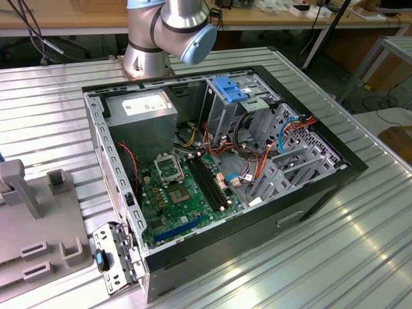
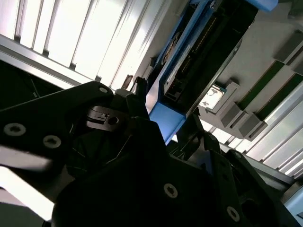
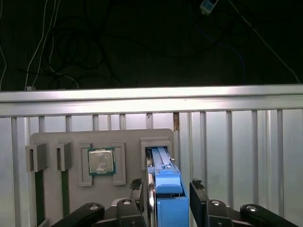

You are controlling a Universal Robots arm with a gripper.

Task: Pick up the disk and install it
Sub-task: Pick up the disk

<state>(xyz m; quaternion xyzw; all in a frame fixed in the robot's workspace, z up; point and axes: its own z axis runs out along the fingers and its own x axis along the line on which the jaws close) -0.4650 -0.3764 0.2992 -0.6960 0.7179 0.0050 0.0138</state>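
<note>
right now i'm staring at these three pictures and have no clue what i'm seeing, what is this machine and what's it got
This is one robot arm standing on a ribbed metal table. The exterior view comes from a camera off the arm. It shows an open computer case with its circuit board bare and, at that view's left, a grey tray. Both wrist views come from cameras riding on the arm near its hand. The first wrist view looks at the grey tray: a processor chip lies in it, and the disk, a drive in a blue frame, stands on edge in it. The hand is right at the disk; whether it grips it I cannot tell.
</note>
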